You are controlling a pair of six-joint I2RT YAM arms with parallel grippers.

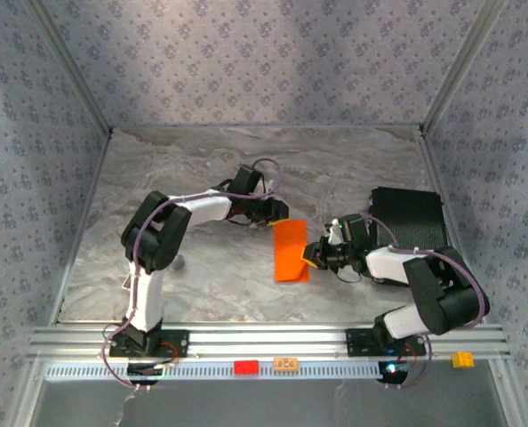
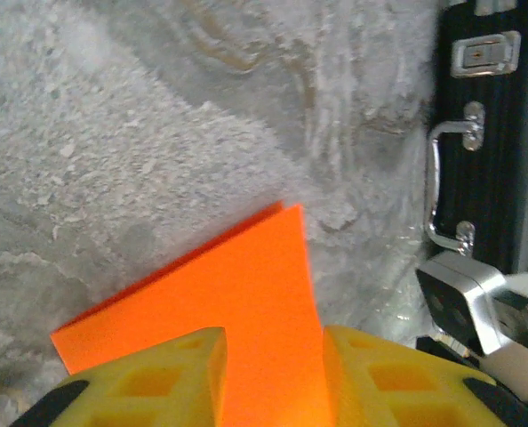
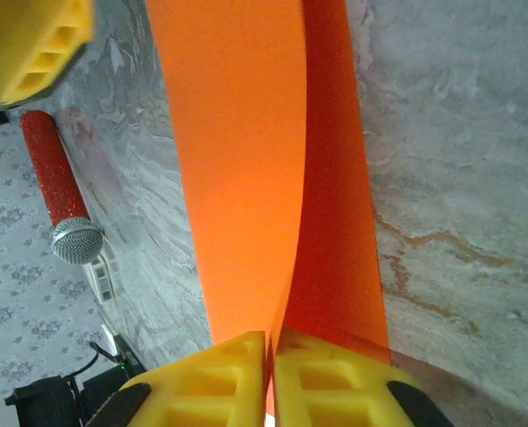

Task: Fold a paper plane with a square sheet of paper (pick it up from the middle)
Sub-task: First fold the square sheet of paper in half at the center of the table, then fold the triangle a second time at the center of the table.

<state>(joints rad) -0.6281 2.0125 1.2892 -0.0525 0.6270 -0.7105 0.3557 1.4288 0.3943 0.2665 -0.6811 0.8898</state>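
Pinching the folded orange sheet [image 1: 291, 251] at the centre of the table [image 1: 202, 160], the right gripper [image 3: 270, 345] is nearly closed, while the left gripper [image 2: 273, 349] straddles it, jaws parted.

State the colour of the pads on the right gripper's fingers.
Yellow pads, clearest in the right wrist view, pinching the orange paper.

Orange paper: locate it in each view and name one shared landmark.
Top external: orange paper mid-table, between left gripper and right gripper.
Left wrist: lower centre, running between the parted left fingers.
Right wrist: centre, top to bottom, pinched by the right fingers.
Shared landmark: grey marbled table.
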